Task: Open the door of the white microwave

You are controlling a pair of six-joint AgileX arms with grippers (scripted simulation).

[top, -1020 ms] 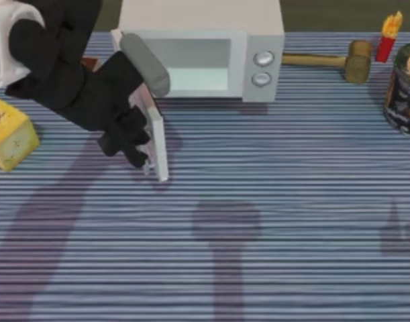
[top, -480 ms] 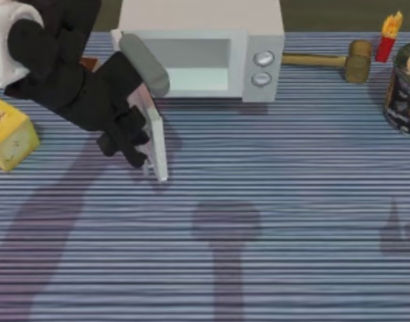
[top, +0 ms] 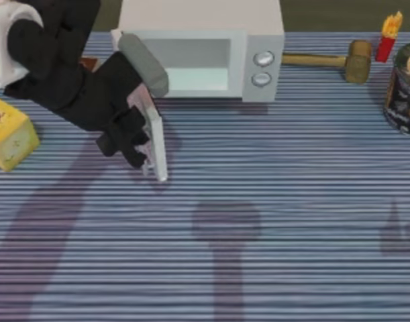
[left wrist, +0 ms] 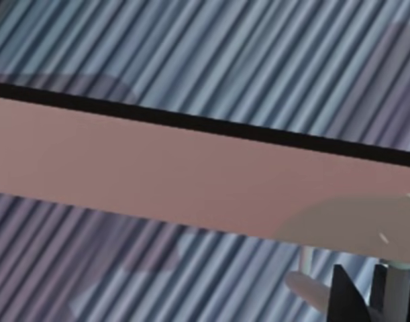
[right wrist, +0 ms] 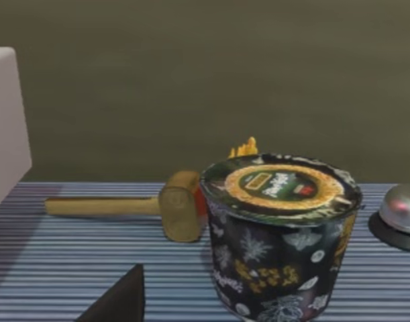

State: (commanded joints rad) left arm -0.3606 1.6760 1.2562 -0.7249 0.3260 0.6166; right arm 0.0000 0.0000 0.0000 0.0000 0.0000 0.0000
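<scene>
Door [top: 156, 144] barely swung wider, left pincer [top: 145, 161] gripping it, microwave [top: 211, 60] open

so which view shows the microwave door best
The top view: the door stands swung wide from the white microwave, the left gripper at its free edge. The left wrist view shows only a close pinkish band, probably the door. The right wrist view misses it.

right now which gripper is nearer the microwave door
Left. The left gripper is right at the free edge of the door, which is swung wide open. The right gripper is outside the top view, parked near the dark printed tub.
</scene>
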